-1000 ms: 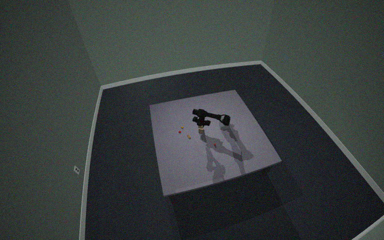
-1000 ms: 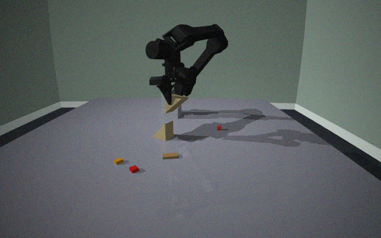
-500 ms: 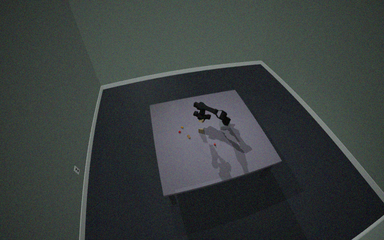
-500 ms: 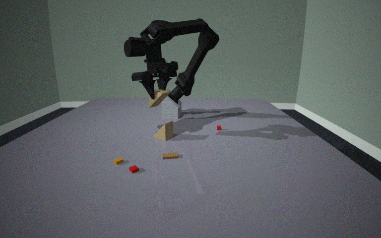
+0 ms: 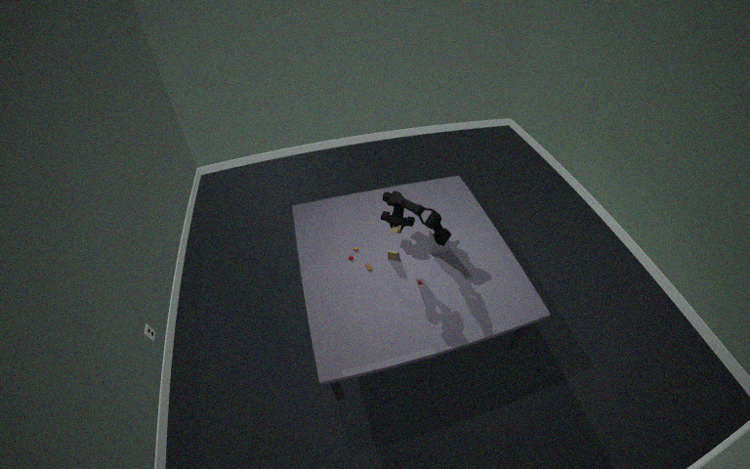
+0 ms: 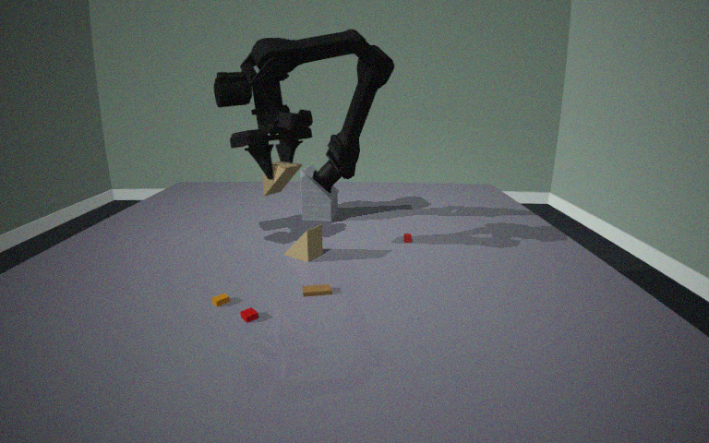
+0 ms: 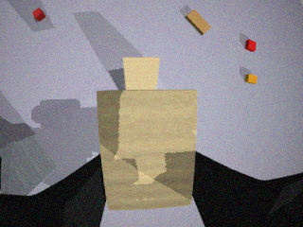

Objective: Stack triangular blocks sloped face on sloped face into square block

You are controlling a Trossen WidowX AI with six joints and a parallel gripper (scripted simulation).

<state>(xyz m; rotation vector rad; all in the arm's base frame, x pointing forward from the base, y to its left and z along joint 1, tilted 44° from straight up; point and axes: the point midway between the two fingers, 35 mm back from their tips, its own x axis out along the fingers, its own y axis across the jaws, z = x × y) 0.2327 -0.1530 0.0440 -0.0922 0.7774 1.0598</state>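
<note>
My gripper [image 6: 280,169] [image 7: 146,153] is shut on a tan triangular block [image 6: 282,176] [image 7: 151,128] [image 5: 396,229], held in the air above the table. The held block is tilted in the exterior view, with a pointed edge downward; in the wrist view a broad face fills the space between the fingers. The other tan triangular block [image 5: 393,256] [image 6: 308,245] [image 7: 141,73] stands on the table, its slope falling to the left in the exterior view. It is lower than the held block and apart from it. In the wrist view the held block hides part of it.
On the table [image 5: 354,325] [image 6: 366,365] lie a flat orange-brown block [image 5: 368,267] [image 6: 317,290] [image 7: 198,22], a small orange block [image 6: 221,299] [image 7: 251,78] and a red one [image 6: 249,315] [image 7: 250,45]. Another red block [image 5: 419,281] [image 6: 407,238] [image 7: 39,14] lies apart. The arm's grey base [image 6: 317,203] stands behind.
</note>
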